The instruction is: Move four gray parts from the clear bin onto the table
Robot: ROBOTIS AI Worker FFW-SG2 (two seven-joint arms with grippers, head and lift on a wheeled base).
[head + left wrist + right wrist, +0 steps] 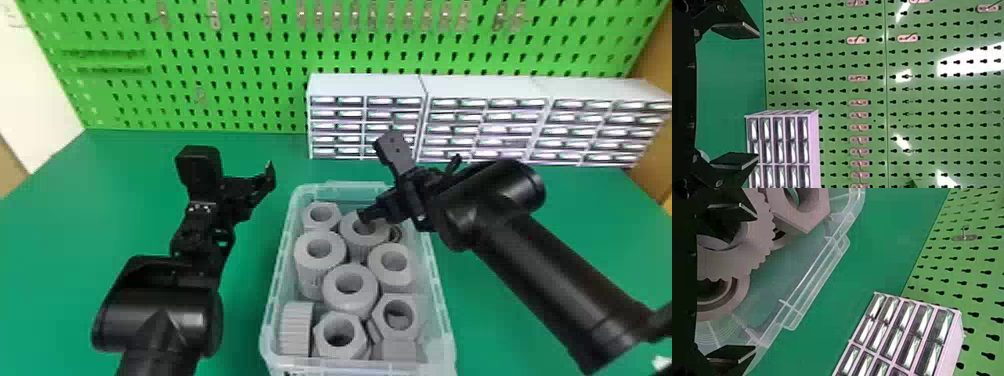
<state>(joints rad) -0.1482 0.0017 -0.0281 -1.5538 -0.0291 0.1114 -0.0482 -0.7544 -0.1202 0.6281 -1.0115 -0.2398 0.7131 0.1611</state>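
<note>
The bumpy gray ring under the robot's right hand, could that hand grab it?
Probably yes: the right gripper is open, with one finger at the hole of the bumpy ring, and no other part lies on top.

Green pegboard point(240, 107) behind white drawer cabinets point(485, 90).

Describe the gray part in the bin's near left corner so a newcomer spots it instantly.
On the green table, find the clear bin. In its near left corner lies the ribbed gray part. It shows ridges and no hole, unlike the holed hexagonal part beside it.
</note>
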